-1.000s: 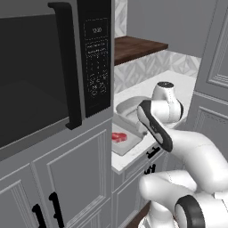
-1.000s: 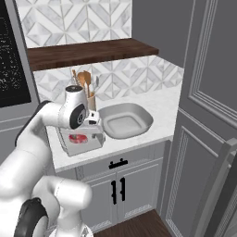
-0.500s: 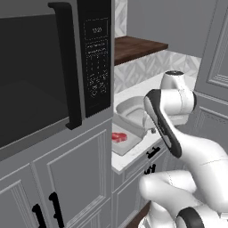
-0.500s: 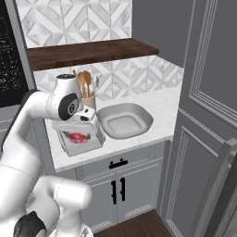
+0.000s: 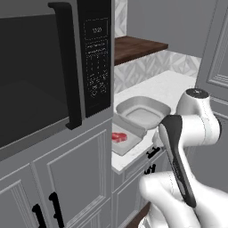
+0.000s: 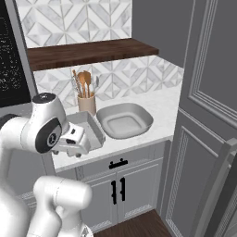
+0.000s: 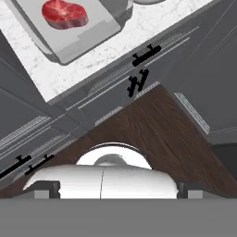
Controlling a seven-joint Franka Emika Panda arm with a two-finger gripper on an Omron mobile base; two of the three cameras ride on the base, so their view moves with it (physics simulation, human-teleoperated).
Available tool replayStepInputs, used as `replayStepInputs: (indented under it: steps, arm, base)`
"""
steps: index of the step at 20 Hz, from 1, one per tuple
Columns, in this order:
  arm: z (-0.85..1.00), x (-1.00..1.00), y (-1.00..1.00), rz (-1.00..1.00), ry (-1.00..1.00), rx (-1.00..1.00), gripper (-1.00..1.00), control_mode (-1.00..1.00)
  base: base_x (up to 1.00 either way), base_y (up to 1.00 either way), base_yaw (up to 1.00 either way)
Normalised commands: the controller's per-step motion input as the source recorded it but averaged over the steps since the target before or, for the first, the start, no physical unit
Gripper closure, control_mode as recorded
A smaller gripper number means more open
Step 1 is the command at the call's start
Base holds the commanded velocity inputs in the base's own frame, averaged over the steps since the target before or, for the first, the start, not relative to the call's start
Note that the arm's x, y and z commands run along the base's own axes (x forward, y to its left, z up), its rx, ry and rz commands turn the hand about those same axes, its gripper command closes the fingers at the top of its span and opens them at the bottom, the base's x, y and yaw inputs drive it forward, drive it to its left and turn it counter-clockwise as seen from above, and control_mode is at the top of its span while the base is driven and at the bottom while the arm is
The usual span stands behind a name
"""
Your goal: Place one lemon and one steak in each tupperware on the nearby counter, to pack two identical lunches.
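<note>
A bright red-pink steak [image 5: 118, 136] [image 7: 65, 14] lies in the shallow flat tupperware [image 5: 130, 145] [image 7: 81, 34] at the front of the white counter [image 5: 178, 84]. The deeper rounded tupperware [image 5: 143, 115] [image 6: 124, 124] stands right beside it with nothing in it. My gripper [image 6: 70, 146] hangs open over the counter's front edge, just in front of the flat tupperware [image 6: 90, 121], tilted down toward the floor. In the hand view its dark fingertips [image 7: 45, 188] stand far apart with nothing between them. The lemons are out of view.
A black microwave [image 5: 53, 75] with its handle juts out on the left. A holder of wooden utensils [image 6: 86, 98] stands against the tiled wall under a dark wooden shelf [image 6: 92, 50]. Tall grey cabinet doors [image 6: 208, 115] close off the right. Grey cabinets with black handles [image 7: 141, 69] sit below.
The arm has drawn back from above the flat tupperware toward the counter's front edge, and the hand has tipped downward. The steak stays in the tupperware, and the jaws remain open.
</note>
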Motion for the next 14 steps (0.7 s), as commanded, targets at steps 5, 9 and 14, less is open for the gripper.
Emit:
replayStepInputs:
  steps: [5,9,14]
  arm:
    - [0.02,-0.30,0.00,0.00,-0.04,0.00,-1.00,-1.00]
    - [0.00,-0.04,0.00,0.00,0.00,0.00,-1.00,1.00]
    - [0.00,0.00,0.00,0.00,0.00,0.00,-1.00,1.00]
  base:
    - [0.00,0.00,0.00]
    - [-0.22,0.00,0.00]
    - [-1.00,0.02,-0.02]
